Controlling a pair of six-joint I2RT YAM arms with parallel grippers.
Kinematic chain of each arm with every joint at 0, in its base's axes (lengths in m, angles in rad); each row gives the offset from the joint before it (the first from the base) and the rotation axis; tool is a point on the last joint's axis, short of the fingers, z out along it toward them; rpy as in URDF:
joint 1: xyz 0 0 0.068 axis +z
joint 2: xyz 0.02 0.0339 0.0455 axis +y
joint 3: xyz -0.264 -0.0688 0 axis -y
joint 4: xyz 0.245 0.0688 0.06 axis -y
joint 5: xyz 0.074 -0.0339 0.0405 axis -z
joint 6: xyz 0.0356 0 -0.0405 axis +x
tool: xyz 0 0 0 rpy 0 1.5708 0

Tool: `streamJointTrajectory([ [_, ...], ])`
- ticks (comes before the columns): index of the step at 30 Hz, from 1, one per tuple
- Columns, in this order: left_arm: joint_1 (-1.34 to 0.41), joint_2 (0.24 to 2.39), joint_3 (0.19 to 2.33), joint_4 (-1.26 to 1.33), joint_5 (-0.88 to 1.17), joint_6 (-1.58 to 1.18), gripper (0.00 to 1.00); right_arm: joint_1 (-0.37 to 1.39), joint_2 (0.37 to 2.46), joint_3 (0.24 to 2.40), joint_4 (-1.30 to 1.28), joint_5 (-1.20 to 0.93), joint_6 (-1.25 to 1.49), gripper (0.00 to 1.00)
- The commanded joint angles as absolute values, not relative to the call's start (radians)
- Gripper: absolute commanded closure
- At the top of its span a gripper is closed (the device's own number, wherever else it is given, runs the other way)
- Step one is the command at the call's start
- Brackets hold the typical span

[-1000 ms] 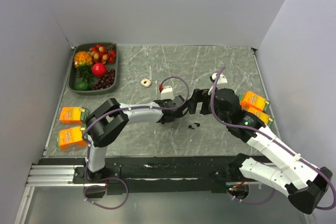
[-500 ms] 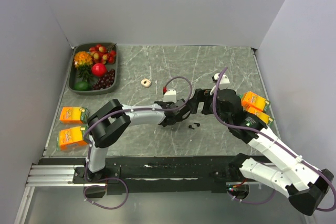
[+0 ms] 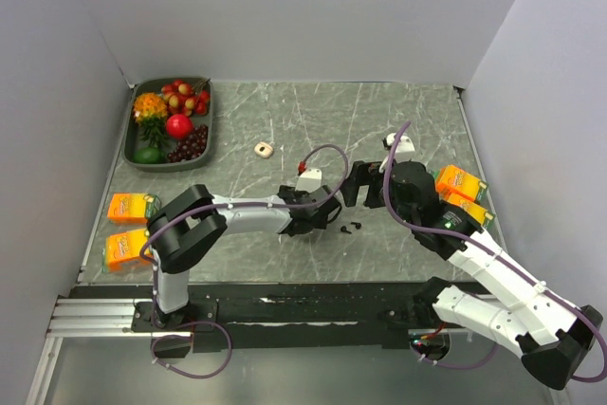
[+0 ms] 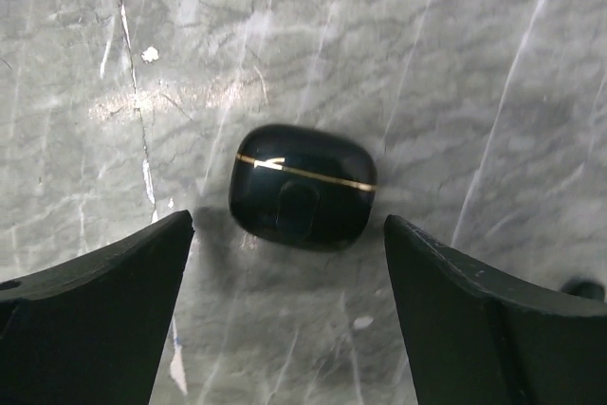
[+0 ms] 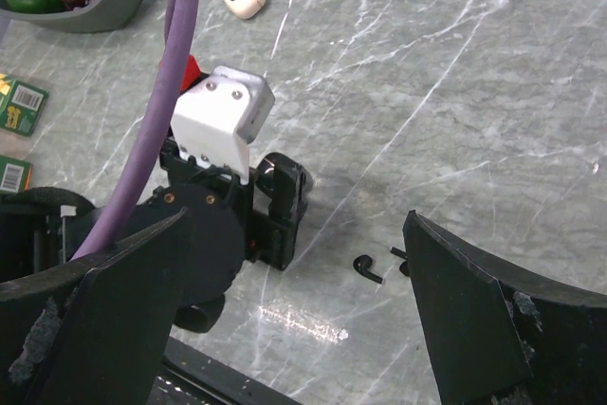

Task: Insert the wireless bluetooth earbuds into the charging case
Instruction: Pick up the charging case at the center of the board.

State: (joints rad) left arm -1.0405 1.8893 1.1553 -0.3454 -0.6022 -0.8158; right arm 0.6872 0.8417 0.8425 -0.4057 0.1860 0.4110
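The charging case (image 4: 303, 187), a closed glossy black pebble with a thin gold seam, lies on the marble table. My left gripper (image 4: 287, 234) is open, its two dark fingers flanking the case's near end with gaps on both sides. In the top view the left gripper (image 3: 319, 220) hides the case. The two black earbuds (image 3: 353, 227) lie just right of it. The right wrist view shows one earbud (image 5: 366, 267) whole and the other earbud (image 5: 402, 258) half hidden by a finger. My right gripper (image 3: 358, 185) hangs open above them, holding nothing.
A grey tray (image 3: 211, 111) of fruit stands at the back left. Two orange cartons (image 3: 131, 208) lie at the left edge, and more orange cartons (image 3: 460, 182) lie by the right arm. A beige rounded object (image 3: 264, 149) sits behind the left gripper.
My left gripper has moved nearer, toward the earbuds, and its jaws have widened a little. The right arm has not moved.
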Motion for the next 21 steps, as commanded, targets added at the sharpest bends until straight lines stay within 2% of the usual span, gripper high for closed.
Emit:
streamJointTrajectory([
  [1, -1.06, 1.876, 1.12, -0.359, -0.546, -0.655, 0.14, 0.69, 0.834, 0.834, -0.351, 0.189, 0.423, 0.01],
  [11, -1.043, 1.914, 1.166, -0.342, -0.492, -0.591, 0.29, 0.69, 0.833, 0.836, -0.356, 0.196, 0.419, 0.01],
  [21, -0.996, 1.899, 1.127, -0.314, -0.456, -0.577, 0.3, 0.689, 0.845, 0.83, -0.345, 0.193, 0.42, 0.01],
])
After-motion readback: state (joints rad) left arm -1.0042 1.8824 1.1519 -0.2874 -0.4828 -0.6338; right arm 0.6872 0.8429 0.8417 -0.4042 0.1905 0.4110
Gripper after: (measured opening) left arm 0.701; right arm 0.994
